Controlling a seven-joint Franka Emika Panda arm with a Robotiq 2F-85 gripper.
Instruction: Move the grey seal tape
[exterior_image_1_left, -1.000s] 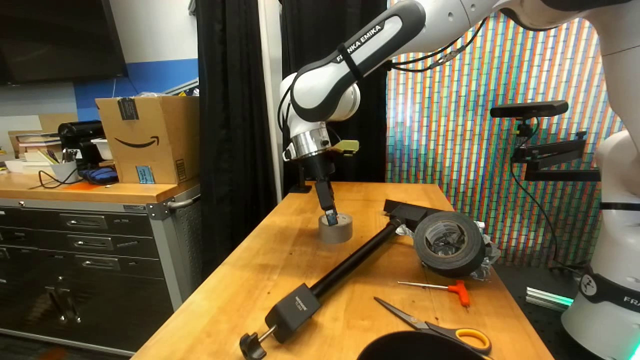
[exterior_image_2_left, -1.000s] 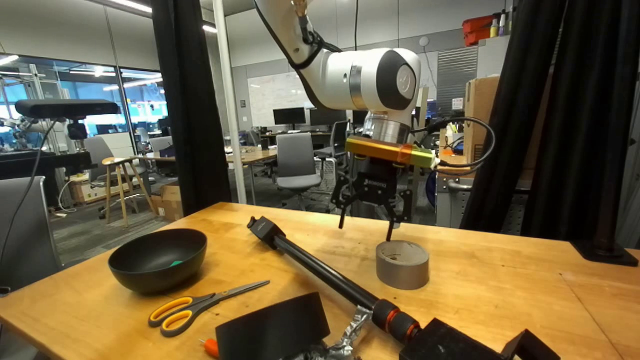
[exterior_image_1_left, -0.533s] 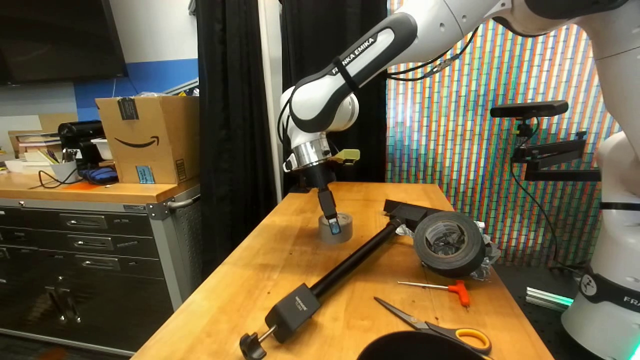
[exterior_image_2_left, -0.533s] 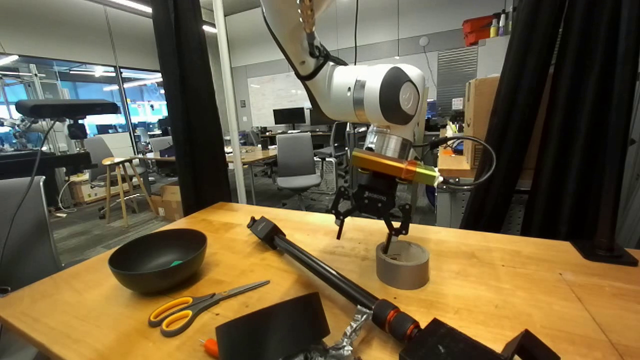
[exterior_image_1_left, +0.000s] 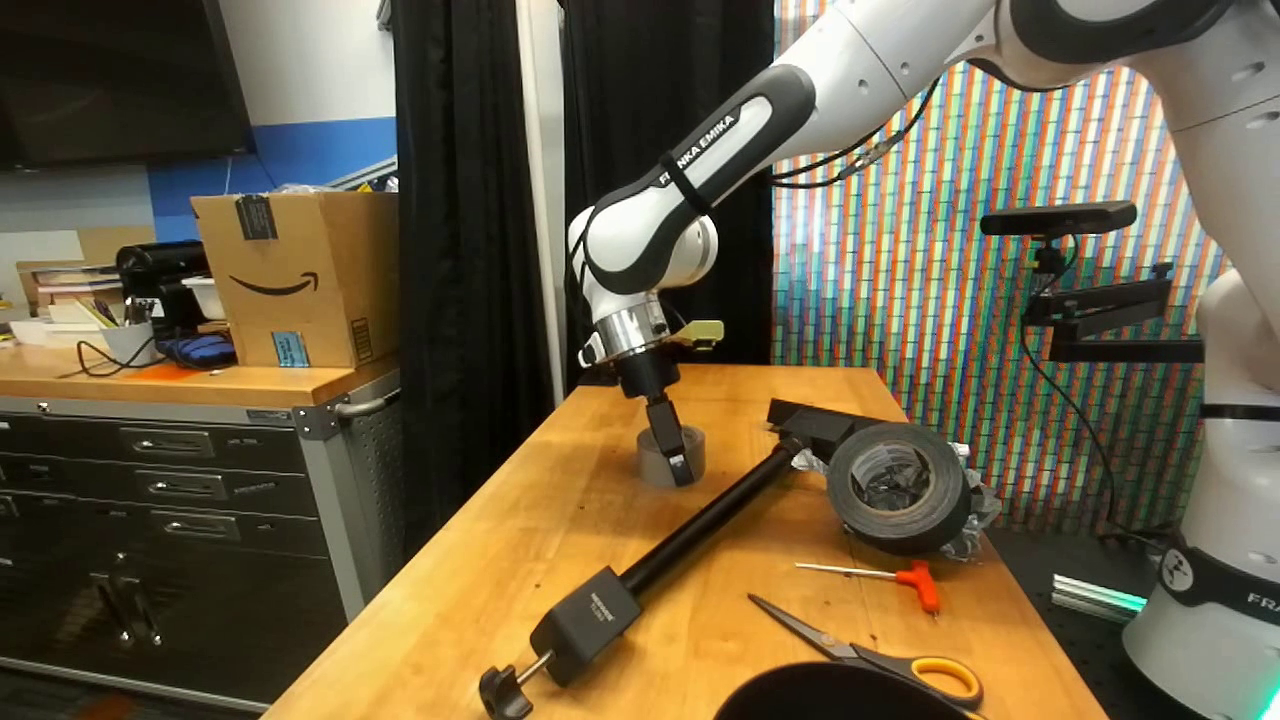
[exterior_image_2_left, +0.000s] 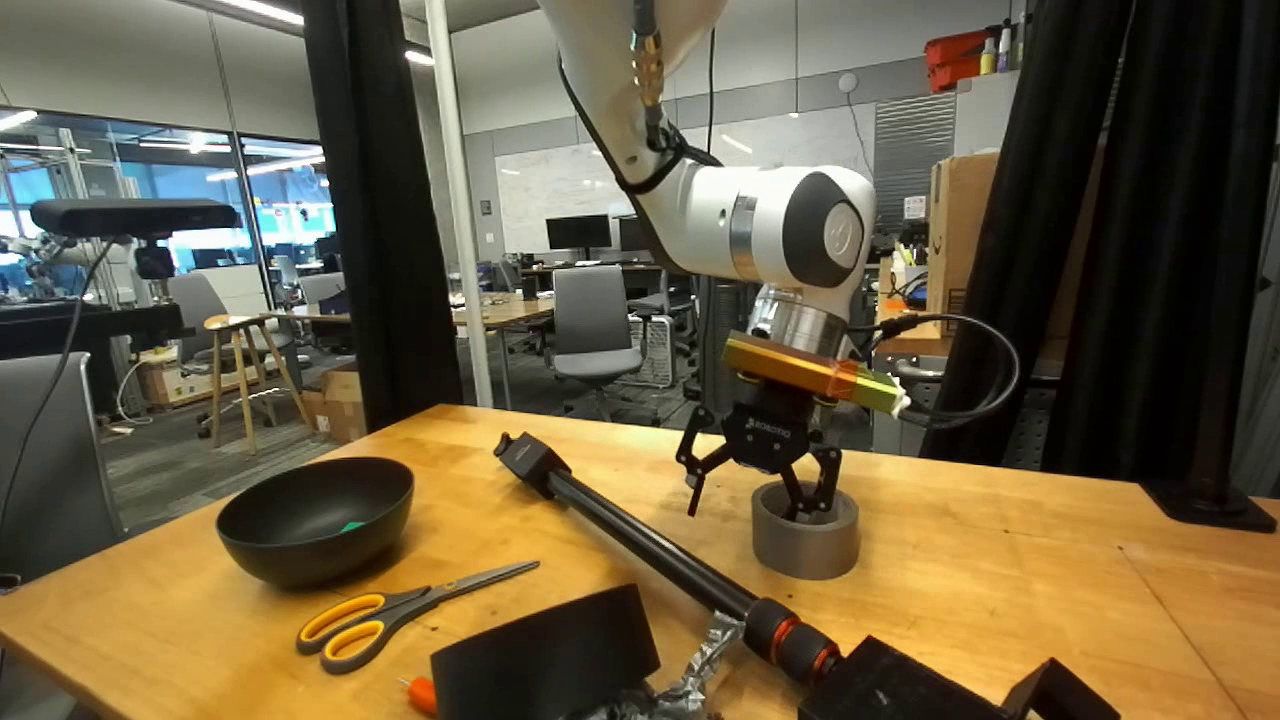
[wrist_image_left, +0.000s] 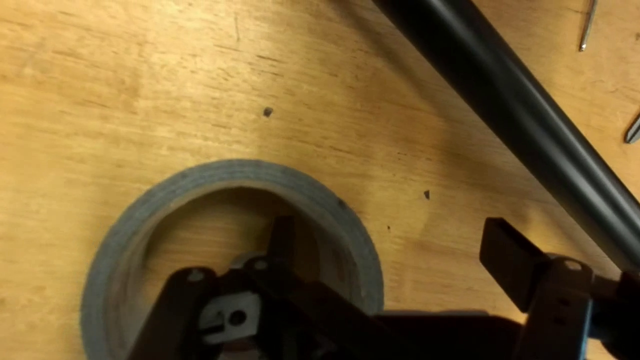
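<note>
The grey seal tape (exterior_image_2_left: 806, 552) is a squat matte grey roll lying flat on the wooden table, its hole facing up. It also shows in an exterior view (exterior_image_1_left: 655, 472) and, cut off by the lower edge, in the wrist view (wrist_image_left: 240, 171). My gripper (exterior_image_2_left: 744, 512) is open and tilted over the roll. One finger reaches down inside the roll's hole; the other is outside it, on the side toward the black pole. In the wrist view the gripper (wrist_image_left: 392, 245) has a wide gap between its fingers, with the roll's wall between them. Neither finger visibly presses on the wall.
A black pole with a clamp (exterior_image_2_left: 650, 545) lies across the table beside the roll. A large black tape roll (exterior_image_1_left: 855, 480), an orange-handled tool (exterior_image_1_left: 918, 585), scissors (exterior_image_2_left: 410, 610) and a black bowl (exterior_image_2_left: 320, 560) are also on the table. Crumpled foil (exterior_image_2_left: 708, 665) lies near the pole.
My gripper has moved down toward the table, and one finger has gone from above the roll's rim into its hole. The tape has not moved. The fingers stay apart.
</note>
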